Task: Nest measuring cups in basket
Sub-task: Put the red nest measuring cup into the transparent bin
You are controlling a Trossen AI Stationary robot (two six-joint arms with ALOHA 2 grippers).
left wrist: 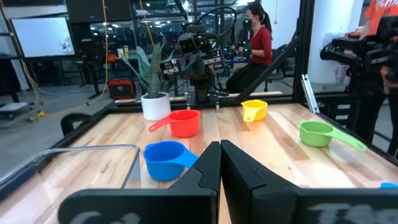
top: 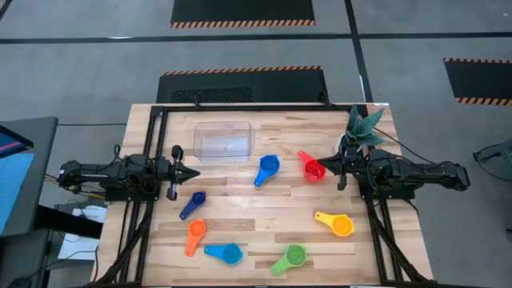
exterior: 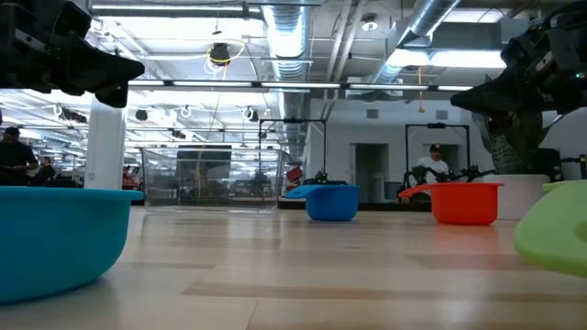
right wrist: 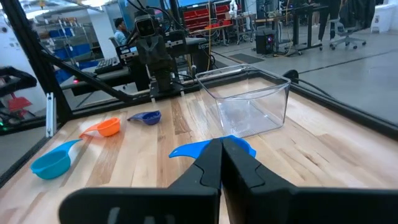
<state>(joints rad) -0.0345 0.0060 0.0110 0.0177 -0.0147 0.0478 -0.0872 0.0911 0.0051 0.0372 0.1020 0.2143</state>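
The clear basket stands on the table at the far middle. Several cups lie loose on the table: blue, red, yellow, green, light blue, orange and dark blue. My left gripper is shut and empty. It hangs above the table at the left, near the basket's near left corner. My right gripper is shut and empty. It hangs over the red cup, well clear of it in the low view.
A plant in a white pot stands at the far right, beside my right arm. A black frame runs along the table's far edge behind the basket. People show in the room beyond the table.
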